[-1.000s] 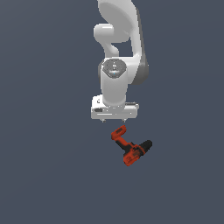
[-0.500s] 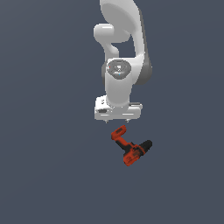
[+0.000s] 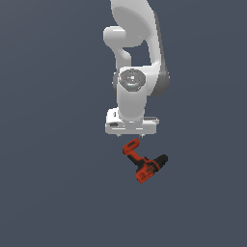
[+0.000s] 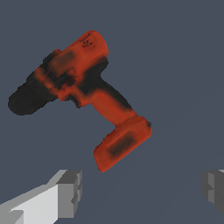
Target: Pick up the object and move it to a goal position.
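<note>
The object is a small red-orange power drill with a black nose, lying on its side on the dark grey floor. In the wrist view the drill fills the middle, black nose pointing one way and its battery base nearest the fingers. My gripper hangs just above and behind the drill's base end in the exterior view, its short fingertips barely showing under the white hand. In the wrist view the gripper is open, with the two grey fingers wide apart and nothing between them.
A uniform dark grey floor surrounds the drill on every side. The white arm rises behind the gripper.
The arm and gripper have shifted slightly toward the exterior view's right and a little lower, closer to the drill. The drill has not moved.
</note>
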Robot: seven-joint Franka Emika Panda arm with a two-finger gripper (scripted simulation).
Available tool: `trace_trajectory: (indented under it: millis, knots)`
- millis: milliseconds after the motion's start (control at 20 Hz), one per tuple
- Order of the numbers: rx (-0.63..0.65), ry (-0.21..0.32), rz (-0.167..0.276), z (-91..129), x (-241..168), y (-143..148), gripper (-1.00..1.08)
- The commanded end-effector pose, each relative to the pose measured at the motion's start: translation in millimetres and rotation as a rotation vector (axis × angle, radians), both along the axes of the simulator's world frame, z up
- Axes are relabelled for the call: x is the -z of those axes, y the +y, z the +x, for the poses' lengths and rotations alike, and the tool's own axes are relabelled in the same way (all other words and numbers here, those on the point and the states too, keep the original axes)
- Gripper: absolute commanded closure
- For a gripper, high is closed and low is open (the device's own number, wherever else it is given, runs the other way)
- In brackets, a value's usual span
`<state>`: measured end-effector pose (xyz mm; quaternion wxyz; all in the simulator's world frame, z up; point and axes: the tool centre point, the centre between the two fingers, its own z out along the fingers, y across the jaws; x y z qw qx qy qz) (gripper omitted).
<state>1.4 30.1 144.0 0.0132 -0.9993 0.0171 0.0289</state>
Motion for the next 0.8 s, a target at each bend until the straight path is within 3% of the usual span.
trace_trajectory:
  millis: [0, 750]
  knots:
    - [0.034, 0.006, 0.005, 5, 2, 4, -1.0]
    - [0.397, 0.078, 0.05, 48, 31, 45, -1.0]
